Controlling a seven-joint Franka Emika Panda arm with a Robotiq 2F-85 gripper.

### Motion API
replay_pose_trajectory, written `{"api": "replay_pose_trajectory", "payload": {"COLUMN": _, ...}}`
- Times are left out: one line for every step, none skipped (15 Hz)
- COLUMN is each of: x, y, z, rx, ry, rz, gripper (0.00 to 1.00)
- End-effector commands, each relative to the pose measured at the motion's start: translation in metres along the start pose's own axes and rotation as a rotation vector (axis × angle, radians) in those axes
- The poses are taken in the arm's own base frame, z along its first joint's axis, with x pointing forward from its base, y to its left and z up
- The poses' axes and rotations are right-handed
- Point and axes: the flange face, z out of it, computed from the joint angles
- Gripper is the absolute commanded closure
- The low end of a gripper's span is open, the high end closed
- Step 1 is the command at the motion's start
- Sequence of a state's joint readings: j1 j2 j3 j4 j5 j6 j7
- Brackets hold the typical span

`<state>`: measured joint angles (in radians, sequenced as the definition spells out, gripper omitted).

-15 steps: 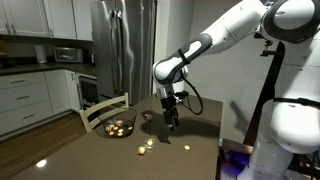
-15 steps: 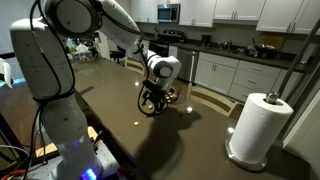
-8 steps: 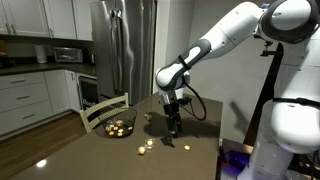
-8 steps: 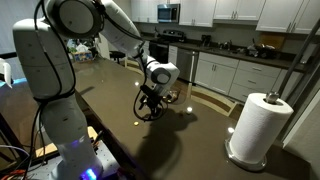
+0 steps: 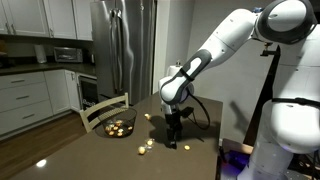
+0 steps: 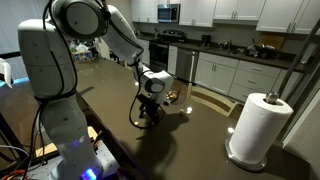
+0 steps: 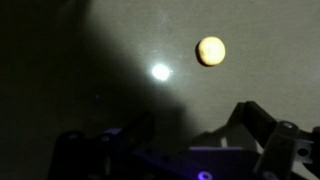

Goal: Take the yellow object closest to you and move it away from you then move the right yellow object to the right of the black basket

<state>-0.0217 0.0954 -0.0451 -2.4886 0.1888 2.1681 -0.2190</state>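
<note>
In the wrist view a small round yellow piece (image 7: pixel 210 50) lies on the dark table, ahead of my gripper (image 7: pixel 170 150) and to its right. The jaws are open and empty, with a dark finger on each side of the bottom edge. In an exterior view my gripper (image 5: pixel 172 140) hangs low over the table, right of two yellow pieces (image 5: pixel 146 146). The black basket (image 5: pixel 120 135) sits further left with yellowish things in it. In an exterior view my gripper (image 6: pixel 150 118) partly hides the basket (image 6: pixel 173 98) behind it.
A wooden chair (image 5: pixel 100 108) stands at the table's far side near the basket. A paper towel roll (image 6: pixel 258 125) stands on the table away from the gripper. A glare spot (image 7: pixel 159 72) shines on the tabletop. Kitchen cabinets and a fridge stand behind.
The arm has lowered the gripper close to the tabletop. The jaws stay open and empty.
</note>
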Motion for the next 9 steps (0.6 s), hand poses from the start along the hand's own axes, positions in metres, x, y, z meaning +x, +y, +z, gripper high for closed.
{"api": "replay_pose_trajectory", "payload": {"x": -0.006, "y": -0.002, "z": 0.009, "rx": -0.029, "ry": 0.005, "rz": 0.049, "gripper": 0.00}}
{"api": "replay_pose_trajectory", "payload": {"x": -0.007, "y": -0.003, "z": 0.006, "rx": -0.029, "ry": 0.005, "rz": 0.055, "gripper": 0.00}}
{"api": "replay_pose_trajectory", "payload": {"x": -0.009, "y": -0.004, "z": 0.003, "rx": -0.033, "ry": 0.009, "rz": 0.056, "gripper": 0.00}}
{"api": "replay_pose_trajectory", "payload": {"x": -0.010, "y": -0.005, "z": 0.000, "rx": -0.034, "ry": 0.014, "rz": 0.057, "gripper": 0.00}}
{"api": "replay_pose_trajectory", "payload": {"x": -0.013, "y": -0.008, "z": -0.006, "rx": -0.041, "ry": 0.025, "rz": 0.059, "gripper": 0.00}}
{"api": "replay_pose_trajectory", "payload": {"x": -0.014, "y": -0.011, "z": -0.011, "rx": -0.046, "ry": 0.031, "rz": 0.055, "gripper": 0.00}}
{"api": "replay_pose_trajectory", "payload": {"x": -0.016, "y": -0.014, "z": -0.017, "rx": -0.052, "ry": 0.035, "rz": 0.058, "gripper": 0.00}}
{"api": "replay_pose_trajectory", "payload": {"x": -0.017, "y": -0.016, "z": -0.021, "rx": -0.053, "ry": 0.031, "rz": 0.060, "gripper": 0.00}}
{"api": "replay_pose_trajectory", "payload": {"x": -0.018, "y": -0.018, "z": -0.025, "rx": -0.053, "ry": 0.024, "rz": 0.062, "gripper": 0.00}}
